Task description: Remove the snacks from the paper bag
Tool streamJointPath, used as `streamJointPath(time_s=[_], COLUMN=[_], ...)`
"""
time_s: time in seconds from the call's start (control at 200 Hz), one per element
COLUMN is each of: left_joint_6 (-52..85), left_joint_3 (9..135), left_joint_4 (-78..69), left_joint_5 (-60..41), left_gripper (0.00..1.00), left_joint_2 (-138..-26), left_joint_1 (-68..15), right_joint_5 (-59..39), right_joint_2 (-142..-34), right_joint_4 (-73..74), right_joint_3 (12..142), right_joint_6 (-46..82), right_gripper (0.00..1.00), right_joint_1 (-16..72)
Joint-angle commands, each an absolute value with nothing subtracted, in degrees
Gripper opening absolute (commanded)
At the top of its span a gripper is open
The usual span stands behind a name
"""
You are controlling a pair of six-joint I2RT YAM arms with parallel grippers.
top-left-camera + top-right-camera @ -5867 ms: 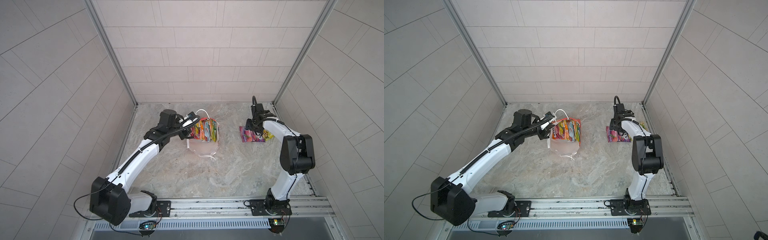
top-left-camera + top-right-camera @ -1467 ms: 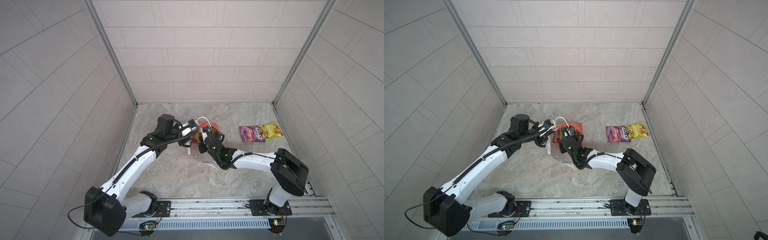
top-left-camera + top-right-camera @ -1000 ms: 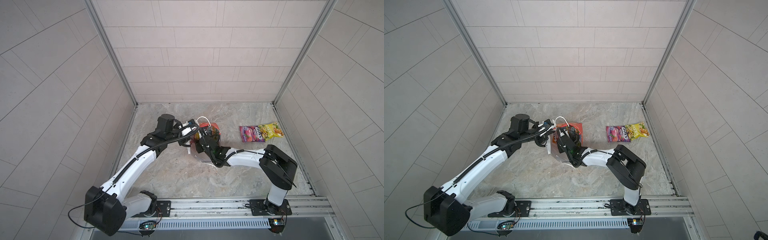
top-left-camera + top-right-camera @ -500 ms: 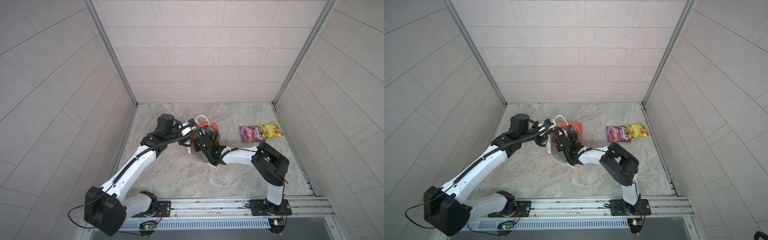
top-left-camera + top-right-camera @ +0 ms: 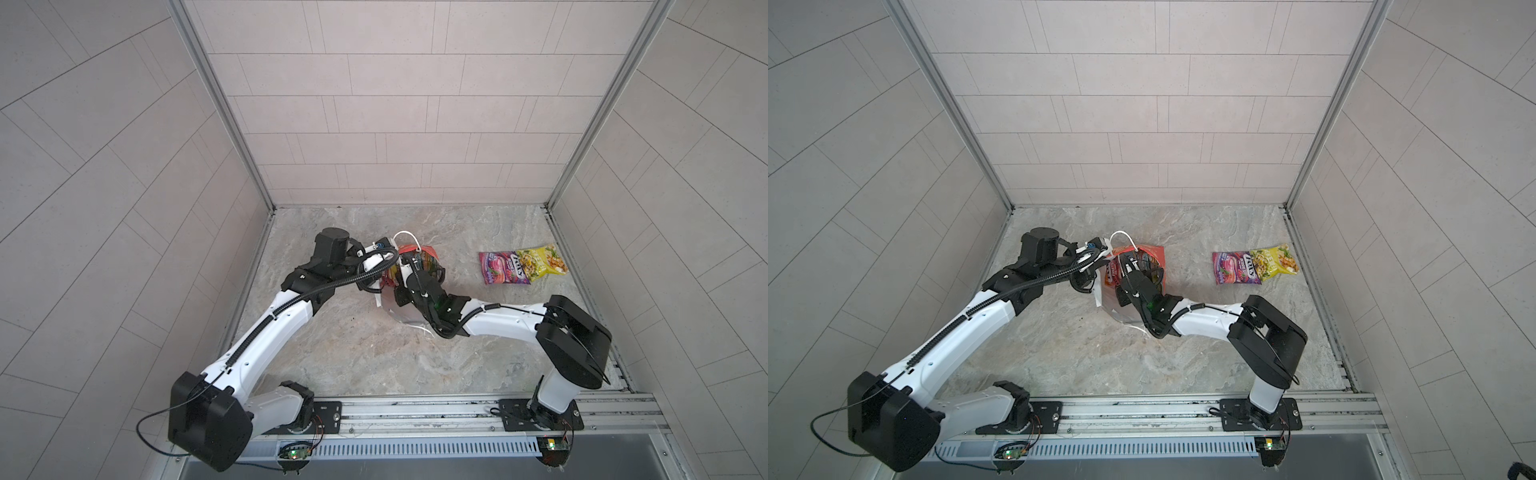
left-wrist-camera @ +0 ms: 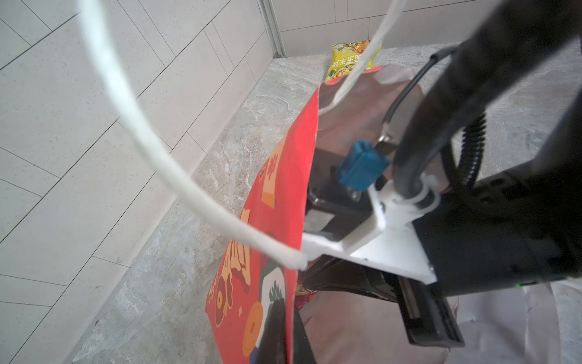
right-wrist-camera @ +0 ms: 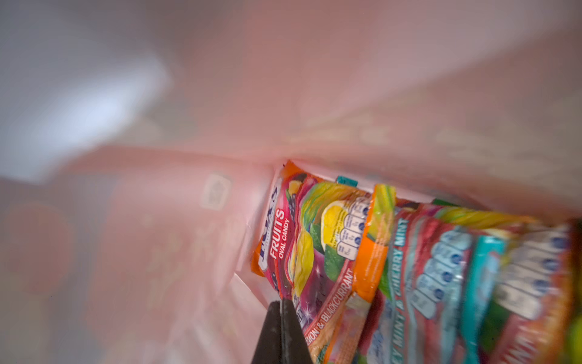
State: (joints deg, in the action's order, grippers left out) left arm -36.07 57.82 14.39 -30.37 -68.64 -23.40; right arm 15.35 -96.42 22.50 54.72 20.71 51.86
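The red paper bag [image 5: 430,254] [image 5: 1154,254] stands open left of centre in both top views. My left gripper [image 6: 288,334] is shut on the bag's red side wall [image 6: 277,195], one finger outside and one inside. My right arm reaches down into the bag's mouth, so its fingers are hidden in both top views. In the right wrist view my right gripper [image 7: 281,304] is shut on the lower edge of an orange and purple fruit candy snack [image 7: 283,239]. Several more snacks [image 7: 441,268] stand packed beside it. A purple-pink snack [image 5: 500,267] [image 5: 1235,267] and a yellow-green snack [image 5: 540,259] [image 5: 1273,261] lie on the table at the right.
A white cord handle [image 6: 141,132] [image 5: 405,236] loops up from the bag's rim near my left wrist. The tiled walls close in on three sides, and the metal rail [image 5: 415,409] runs along the front edge.
My right gripper has pushed deeper into the bag and its jaws have closed. The left arm and the bag have stayed put.
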Motion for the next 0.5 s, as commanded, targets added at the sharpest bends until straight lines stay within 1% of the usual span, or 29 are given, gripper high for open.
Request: streamJointPath(time_s=[0.0, 0.03, 0.07, 0.095, 0.115, 0.135, 0.155, 0.25, 0.33, 0.425, 0.495], left_joint_6=[-37.2, -37.1, -37.1, -37.1, -37.2, -37.0, -37.0, -37.0, -37.0, -37.0, -37.0], left_joint_3=[58.6, 58.7, 58.6, 58.6, 58.7, 58.6, 58.7, 58.6, 58.5, 58.5, 58.6], left_joint_4=[12.5, 12.5, 12.5, 12.5, 12.5, 12.5, 12.5, 12.5, 12.5, 12.5, 12.5], left_joint_5=[-32.4, -32.5, -32.8, -32.9, -32.9, -32.8, -32.8, -32.8, -32.9, -32.9, -33.0], left_gripper=[0.0, 0.0, 0.0, 0.0, 0.0, 0.0, 0.0, 0.0, 0.0, 0.0, 0.0], left_joint_2=[-68.9, -69.0, -69.0, -69.0, -69.0, -69.0, -68.9, -68.7, -68.7, -68.7, -68.7], left_joint_1=[-24.0, -24.0, -24.0, -24.0, -24.0, -23.9, -24.0, -24.0, -24.0, -24.0, -24.0], right_joint_5=[15.5, 16.1, 16.5, 16.5, 16.6, 16.7, 16.8, 16.2, 15.5, 14.6, 13.0], right_joint_2=[-93.9, -93.9, -94.0, -94.3, -94.6, -94.9, -95.2, -96.9, -98.8, -100.7, -101.5], right_joint_4=[22.1, 21.4, 21.0, 21.2, 21.2, 21.1, 21.0, 21.5, 21.2, 21.9, 22.9], right_joint_3=[53.8, 54.0, 54.1, 54.1, 54.2, 54.4, 54.5, 55.5, 57.1, 58.5, 59.1], right_joint_6=[19.8, 20.0, 20.1, 20.2, 20.1, 20.2, 20.5, 20.4, 20.2, 20.1, 20.2], right_gripper=[0.0, 0.0, 0.13, 0.24, 0.3, 0.35, 0.38, 0.44, 0.47, 0.48, 0.45], right_joint_1=[52.2, 52.2, 52.2, 52.1, 52.1, 52.1, 52.0, 51.7, 51.6, 51.6, 51.6])
